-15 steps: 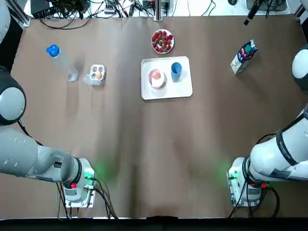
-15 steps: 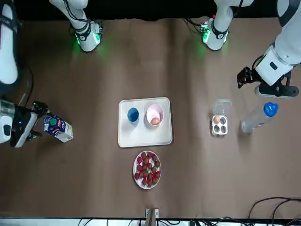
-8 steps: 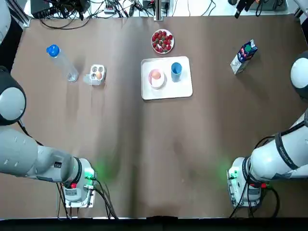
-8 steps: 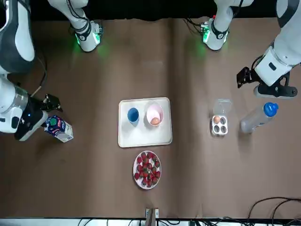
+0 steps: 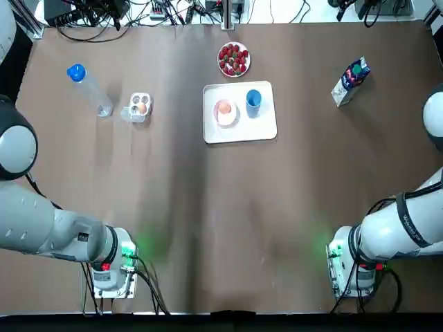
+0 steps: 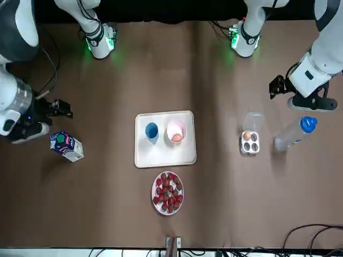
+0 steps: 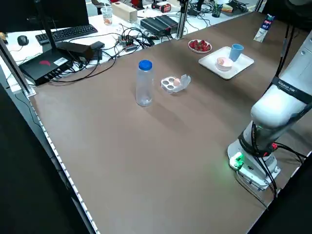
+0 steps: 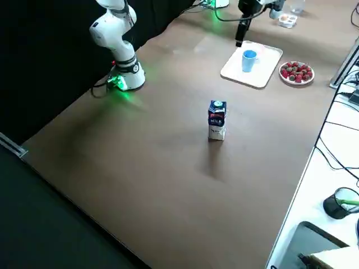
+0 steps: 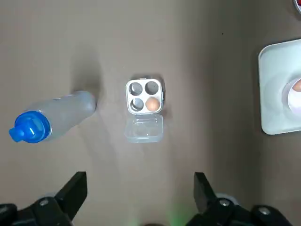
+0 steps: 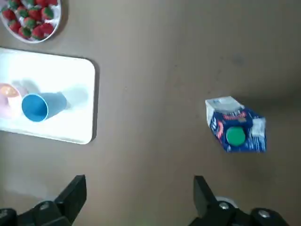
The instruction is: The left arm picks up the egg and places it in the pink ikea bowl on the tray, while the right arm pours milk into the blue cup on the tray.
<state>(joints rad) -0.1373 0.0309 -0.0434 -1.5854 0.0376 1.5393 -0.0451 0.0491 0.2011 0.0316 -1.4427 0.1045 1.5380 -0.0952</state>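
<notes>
My left gripper [image 9: 139,179] hangs high over the left side of the tabletop [image 5: 208,207], on my side of the egg box [image 9: 144,97]. Its fingers [image 9: 73,190] are spread wide with nothing between them. My right gripper [image 10: 139,180] hangs over the right side, just on my side of the milk carton [image 10: 236,131], and it is equally wide open and empty.

The egg [image 5: 224,108] lies in the pink bowl [image 6: 176,126], a smooth tan oval. I cannot tell which way its long axis runs. The round bowl sits on the left half of the tray [image 5: 263,128], a flat white rectangle with rounded corners. The tray's long side runs across the tabletop, close to the middle of the far edge. The blue cup [image 5: 253,99] stands upright just beside the bowl on the tray's right half, mouth up.

The milk carton stands near the far right corner, well apart from the tray, with its long axis vertical. It is a printed blue and white box with a round green cap on its sloped top.

Toward the left edge, the clear plastic four-cup egg box lies with its lid open and holds a second egg [image 9: 151,104]. Beside it stands a clear bottle [image 5: 88,90] with a blue cap. A plate of strawberries [image 5: 234,59] sits between the tray and the far edge.
</notes>
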